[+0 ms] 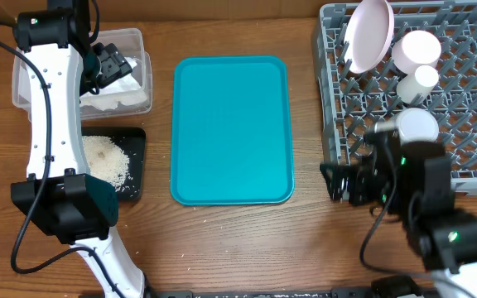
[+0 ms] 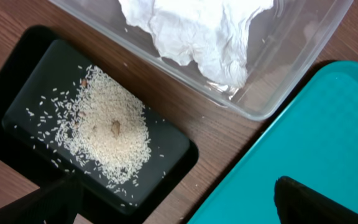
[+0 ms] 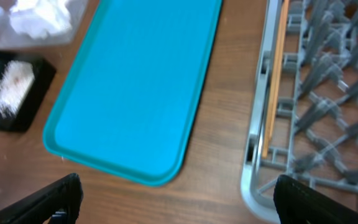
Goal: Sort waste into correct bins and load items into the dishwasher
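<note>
With left gripper (image 2: 179, 208) and right gripper (image 3: 179, 208) spread wide and empty, the task is judged nearly done: napkin (image 2: 197, 31) is seen in clear tub (image 2: 297, 62), rice (image 2: 107, 127) in black tray (image 2: 39, 71), plate (image 1: 367, 35), bowls (image 1: 416, 47) and cup (image 1: 425, 79) in grey rack (image 1: 328, 99); only withdrawal seems called for.
</note>
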`<act>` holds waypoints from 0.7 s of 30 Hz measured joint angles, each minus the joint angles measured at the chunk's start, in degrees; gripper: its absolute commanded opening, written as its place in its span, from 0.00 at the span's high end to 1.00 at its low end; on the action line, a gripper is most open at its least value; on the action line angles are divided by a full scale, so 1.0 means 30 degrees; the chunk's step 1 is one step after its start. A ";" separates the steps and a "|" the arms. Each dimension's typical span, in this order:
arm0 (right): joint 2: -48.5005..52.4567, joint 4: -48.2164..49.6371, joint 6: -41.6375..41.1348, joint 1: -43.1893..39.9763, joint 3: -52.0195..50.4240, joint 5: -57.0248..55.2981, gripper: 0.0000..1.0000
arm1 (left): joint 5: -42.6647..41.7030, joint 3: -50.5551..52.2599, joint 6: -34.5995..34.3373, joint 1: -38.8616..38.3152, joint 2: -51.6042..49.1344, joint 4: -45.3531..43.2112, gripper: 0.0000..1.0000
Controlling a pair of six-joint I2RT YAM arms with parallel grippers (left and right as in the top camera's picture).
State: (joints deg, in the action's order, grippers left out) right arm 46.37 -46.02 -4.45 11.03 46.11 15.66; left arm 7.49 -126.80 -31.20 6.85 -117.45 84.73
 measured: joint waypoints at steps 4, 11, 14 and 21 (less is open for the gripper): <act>-0.3184 0.3279 0.0007 0.0000 -0.3738 0.0146 0.00 | 0.0015 0.0000 0.0000 0.0000 0.0000 -0.0015 0.00; -0.8582 0.7104 0.0000 0.0000 -0.8582 0.0211 0.00 | 0.0007 -0.0007 0.0000 0.0000 0.0000 -0.0007 0.00; -1.0324 0.8626 -0.0015 0.0000 -1.0542 0.0226 0.00 | 0.0007 0.0000 0.0000 0.0000 0.0000 0.0000 0.00; -1.2451 1.1482 -0.0007 -0.0007 -1.2954 0.0211 0.00 | 0.0007 0.0000 0.0000 0.0000 0.0000 -0.0007 0.00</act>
State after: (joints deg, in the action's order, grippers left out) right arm 9.02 -11.57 -4.47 11.00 7.25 16.29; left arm 7.51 -126.80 -31.20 6.85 -117.45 84.71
